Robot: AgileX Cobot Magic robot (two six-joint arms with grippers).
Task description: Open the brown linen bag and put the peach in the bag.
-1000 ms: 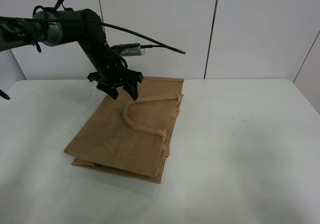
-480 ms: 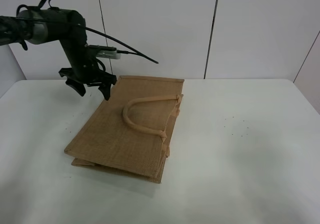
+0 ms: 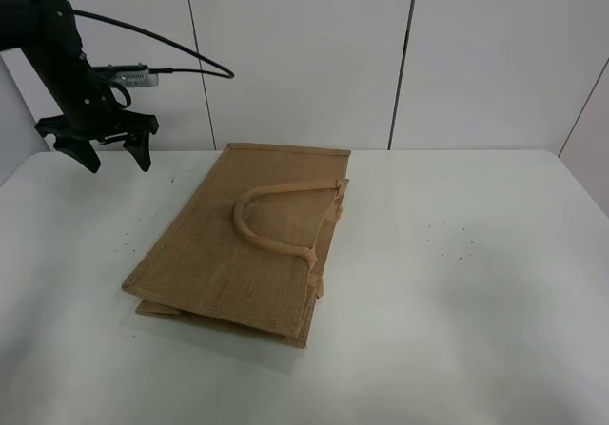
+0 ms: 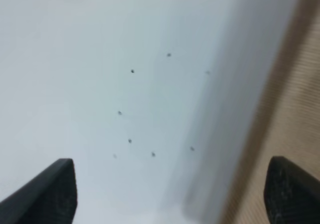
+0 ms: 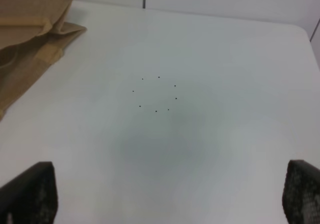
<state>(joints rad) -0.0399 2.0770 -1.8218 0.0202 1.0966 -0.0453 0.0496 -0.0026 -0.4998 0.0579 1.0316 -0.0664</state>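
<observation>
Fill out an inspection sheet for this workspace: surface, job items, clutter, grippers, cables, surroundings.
Surface: white table, small dark specks on it, otherwise bare.
Job items: brown linen bag lies flat and closed, one loop handle resting on top. Peach: nothing seen in any view.
Clutter: nothing seen.
Grippers: left gripper open, empty, held above the table's far left corner, clear of the bag. Right gripper open, empty, held up out of the head camera's view.
Cables: black cable arcs from the left arm to its wrist camera, clear of the bag.
Surroundings: white panelled wall behind the table.
</observation>
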